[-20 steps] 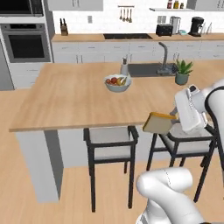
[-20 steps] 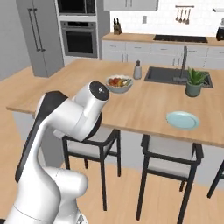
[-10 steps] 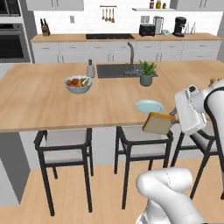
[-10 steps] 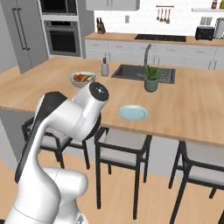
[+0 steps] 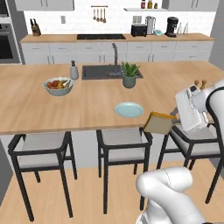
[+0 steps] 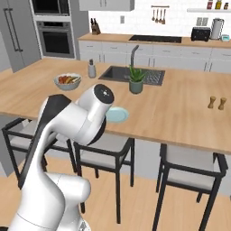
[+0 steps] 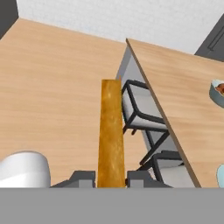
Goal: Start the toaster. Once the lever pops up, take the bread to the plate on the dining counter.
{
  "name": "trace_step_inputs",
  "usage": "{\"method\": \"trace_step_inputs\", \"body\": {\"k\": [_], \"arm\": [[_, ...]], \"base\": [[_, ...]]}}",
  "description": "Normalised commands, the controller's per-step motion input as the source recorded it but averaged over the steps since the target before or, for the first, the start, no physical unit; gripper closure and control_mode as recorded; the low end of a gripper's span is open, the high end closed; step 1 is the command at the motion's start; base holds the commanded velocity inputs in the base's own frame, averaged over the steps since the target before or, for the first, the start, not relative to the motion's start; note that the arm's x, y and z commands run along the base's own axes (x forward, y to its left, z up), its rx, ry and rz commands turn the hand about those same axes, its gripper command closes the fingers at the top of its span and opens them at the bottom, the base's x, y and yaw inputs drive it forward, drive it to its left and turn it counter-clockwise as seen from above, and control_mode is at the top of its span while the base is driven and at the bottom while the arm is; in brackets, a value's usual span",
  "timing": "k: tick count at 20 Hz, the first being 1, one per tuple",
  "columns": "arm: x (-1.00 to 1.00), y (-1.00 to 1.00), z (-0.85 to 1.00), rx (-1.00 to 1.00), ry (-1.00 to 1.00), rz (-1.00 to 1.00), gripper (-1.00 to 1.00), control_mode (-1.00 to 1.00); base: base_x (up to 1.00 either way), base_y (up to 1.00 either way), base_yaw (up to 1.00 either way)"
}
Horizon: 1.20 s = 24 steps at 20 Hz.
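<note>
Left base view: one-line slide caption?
Gripper shut on the bread, off the dining counter edge, near the plate.

The tan bread [image 5: 159, 123] hangs pinched in the closed gripper [image 5: 174, 122], just off the surface's [image 5: 87, 105] front edge. The pale plate [image 5: 129, 109] lies empty near that edge. The black toaster [image 5: 138, 30] stands on the far back counter.

plate [image 5: 129, 109] on dining counter [image 5: 52, 109], bread [image 5: 159, 123] just off its front edge, above stool [image 5: 191, 142]

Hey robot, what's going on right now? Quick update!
Gripper shut on the bread. Bread off the dining counter edge, above a stool. Plate bare, nothing blocking it.
</note>
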Motion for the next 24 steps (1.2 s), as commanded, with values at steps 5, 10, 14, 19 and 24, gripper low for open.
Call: {"method": "trace_step_inputs", "body": {"k": [5,10,14,19,24], "arm": [[0.00,0.00,0.00,0.00,0.00,0.00,1.00,1.00],[0.00,0.00,0.00,0.00,0.00,0.00,1.00,1.00],[0.00,0.00,0.00,0.00,0.00,0.00,1.00,1.00],[0.37,0.00,0.00,0.00,0.01,0.00,1.00,-1.00],[0.88,0.00,-0.16,-0.01,0.09,-0.03,1.00,-1.00]], "base": [[0.56,0.00,0.00],[0.40,0.00,0.00],[0.02,0.00,0.00],[0.00,0.00,0.00],[0.00,0.00,0.00]]}}
